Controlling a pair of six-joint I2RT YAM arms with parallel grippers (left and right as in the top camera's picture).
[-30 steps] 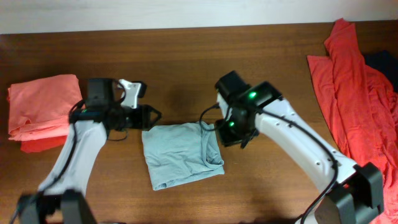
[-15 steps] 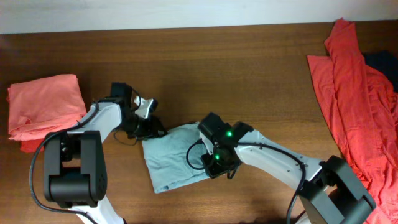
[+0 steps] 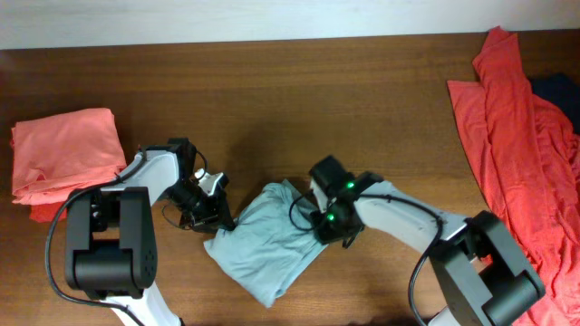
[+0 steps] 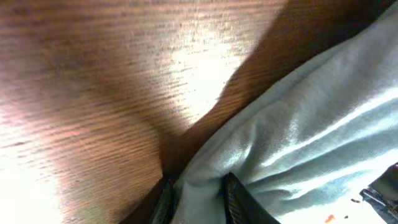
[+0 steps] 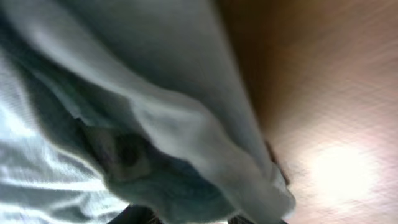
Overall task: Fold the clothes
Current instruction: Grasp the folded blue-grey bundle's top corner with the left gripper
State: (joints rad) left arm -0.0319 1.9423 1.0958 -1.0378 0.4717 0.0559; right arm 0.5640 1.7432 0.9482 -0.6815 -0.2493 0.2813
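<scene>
A folded pale grey-blue T-shirt (image 3: 265, 243) lies turned at an angle on the wooden table (image 3: 272, 100). My left gripper (image 3: 227, 224) is shut on its left edge; the left wrist view shows the cloth (image 4: 298, 130) pinched between the fingers (image 4: 198, 198). My right gripper (image 3: 322, 231) is low on the shirt's right edge; the right wrist view shows bunched cloth (image 5: 180, 130) filling the jaws (image 5: 193, 214).
A folded salmon-pink garment (image 3: 63, 158) lies at the left edge of the table. A loose red garment (image 3: 512, 136) is heaped at the right edge, with something dark (image 3: 557, 91) beside it.
Both grippers have come down onto the shirt's two side edges. The shirt has slid toward the front and rotated, its left corner now lower.
</scene>
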